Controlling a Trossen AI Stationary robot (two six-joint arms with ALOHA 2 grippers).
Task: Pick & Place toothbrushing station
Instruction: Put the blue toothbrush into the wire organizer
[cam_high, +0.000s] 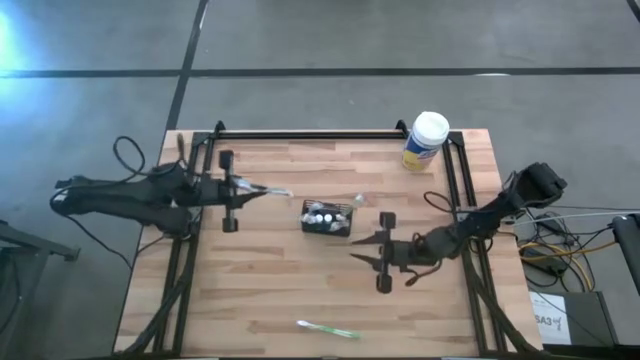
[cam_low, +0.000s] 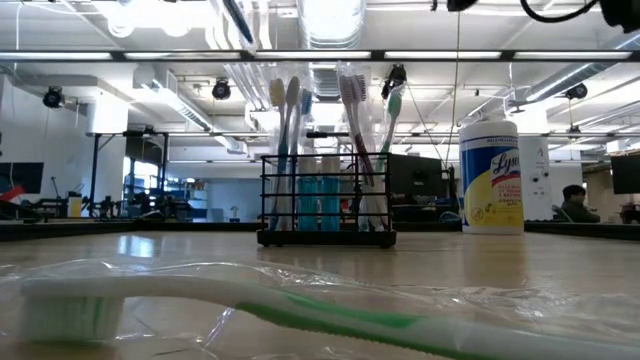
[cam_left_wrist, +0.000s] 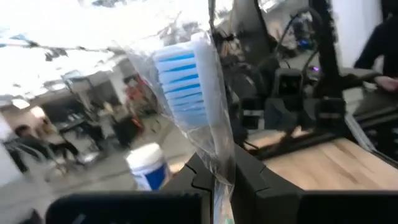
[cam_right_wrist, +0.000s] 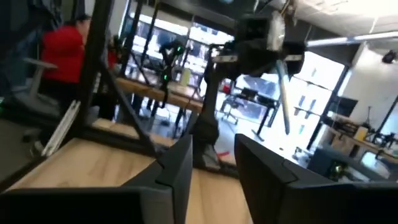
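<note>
We see grey concrete floor (cam_high: 320, 40) | ceiling strip lights (cam_low: 330, 20) | desks beyond (cam_right_wrist: 168, 87) | wooden tabletop (cam_high: 280, 290)

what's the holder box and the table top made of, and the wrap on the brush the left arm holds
Holder box: thin black wire, likely coated metal, see-through grid. Table top: pale wood planks, visible grain, slight sheen. Wrap in the left pincer: clear, crinkled, glossy plastic film.

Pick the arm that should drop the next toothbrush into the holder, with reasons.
Left. Its claw already grips a wrapped blue-bristled toothbrush, high above the table. The right claw is empty.
</note>
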